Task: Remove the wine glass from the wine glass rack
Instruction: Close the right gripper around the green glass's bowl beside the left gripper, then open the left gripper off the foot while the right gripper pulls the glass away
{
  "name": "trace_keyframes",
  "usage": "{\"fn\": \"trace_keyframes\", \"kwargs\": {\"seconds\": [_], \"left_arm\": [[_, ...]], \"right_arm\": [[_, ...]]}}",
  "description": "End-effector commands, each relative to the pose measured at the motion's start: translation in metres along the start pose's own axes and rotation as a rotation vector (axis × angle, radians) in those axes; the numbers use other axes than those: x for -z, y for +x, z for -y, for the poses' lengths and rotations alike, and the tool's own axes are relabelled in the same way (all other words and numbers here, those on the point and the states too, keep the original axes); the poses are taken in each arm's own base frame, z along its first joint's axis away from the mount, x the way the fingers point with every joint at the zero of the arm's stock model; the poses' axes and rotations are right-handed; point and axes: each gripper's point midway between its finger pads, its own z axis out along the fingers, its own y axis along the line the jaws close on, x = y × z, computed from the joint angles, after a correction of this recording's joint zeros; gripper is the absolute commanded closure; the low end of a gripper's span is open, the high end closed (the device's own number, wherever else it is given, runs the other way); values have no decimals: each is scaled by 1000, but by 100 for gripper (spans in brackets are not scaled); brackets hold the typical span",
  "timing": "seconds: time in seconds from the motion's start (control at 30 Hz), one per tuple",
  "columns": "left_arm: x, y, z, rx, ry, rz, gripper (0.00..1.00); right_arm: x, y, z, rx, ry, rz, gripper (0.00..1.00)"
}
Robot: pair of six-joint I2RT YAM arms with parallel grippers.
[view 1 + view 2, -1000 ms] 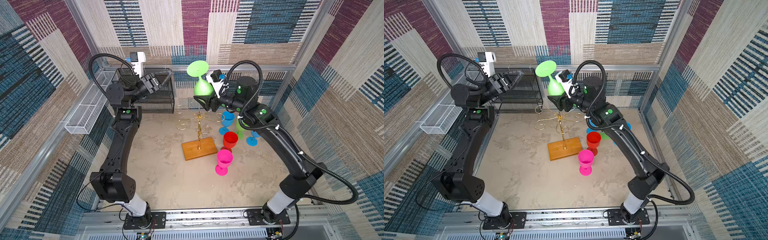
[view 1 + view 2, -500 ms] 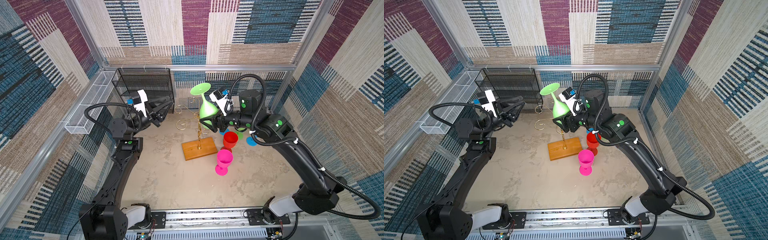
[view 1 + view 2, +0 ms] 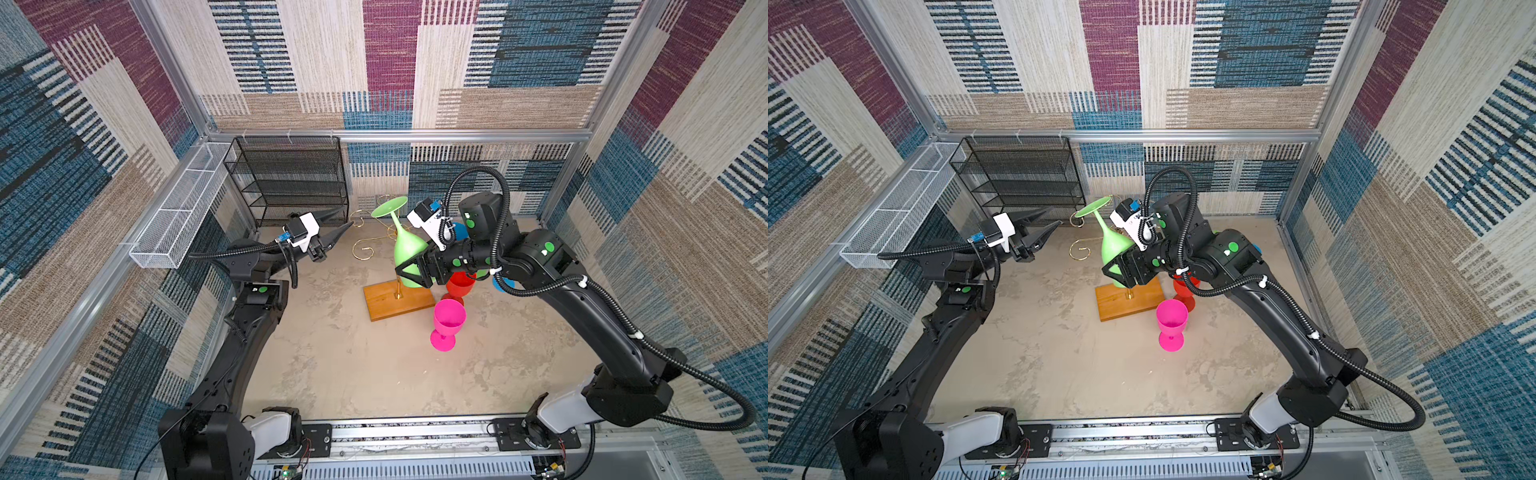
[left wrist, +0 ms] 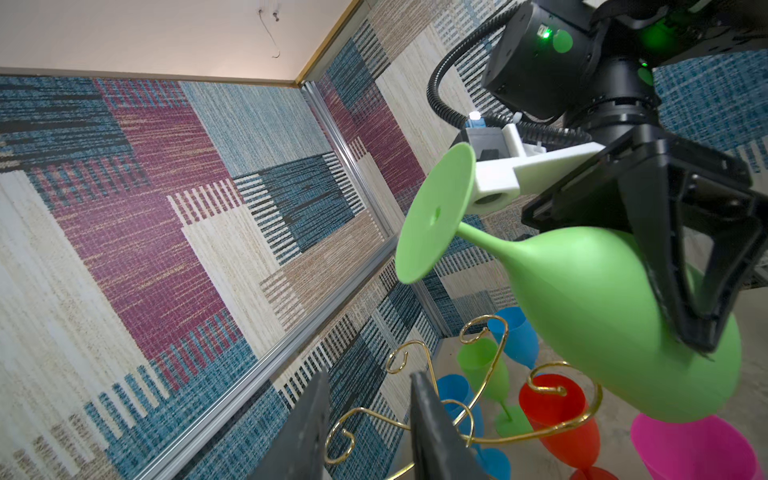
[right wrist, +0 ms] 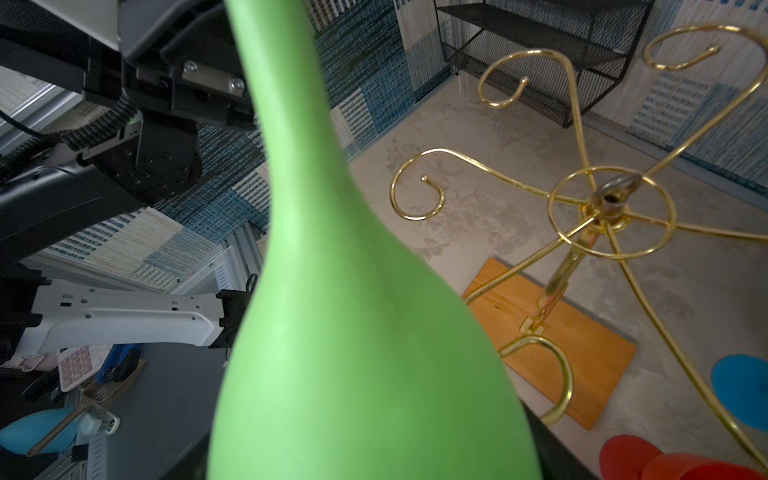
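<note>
Rack (image 3: 386,299) post partly hidden behind green glass (image 3: 409,249).
R gripper (image 3: 415,274) jaws clamped on glass bowl; L gripper (image 3: 350,217) jaws apart, empty.

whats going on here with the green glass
The right gripper grips the green wine glass by its bowl, foot up and tilted, off the arms of the wine glass rack. The left gripper hangs open and empty beside the rack. A pink glass stands by its base.
</note>
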Motion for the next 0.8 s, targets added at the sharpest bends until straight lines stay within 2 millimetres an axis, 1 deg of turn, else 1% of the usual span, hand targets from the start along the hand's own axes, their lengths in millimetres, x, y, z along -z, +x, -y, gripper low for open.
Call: {"fn": "trace_keyframes", "kwargs": {"seconds": [0.0, 0.17, 0.37, 0.5, 0.77], "left_arm": [[-6, -17, 10, -131, 82, 57, 65], [-15, -20, 19, -151, 147, 85, 65], [-21, -17, 23, -164, 174, 97, 65], [-22, -16, 23, -173, 169, 98, 66], [-32, -19, 20, -198, 148, 115, 66]], "right_arm": [[-3, 1, -5, -24, -28, -14, 70], [-9, -1, -4, -29, -37, -21, 71], [-12, -4, -5, -31, -45, -15, 71], [-11, -5, -6, -31, -50, -10, 71], [-14, -3, -7, -42, -62, -20, 71]]}}
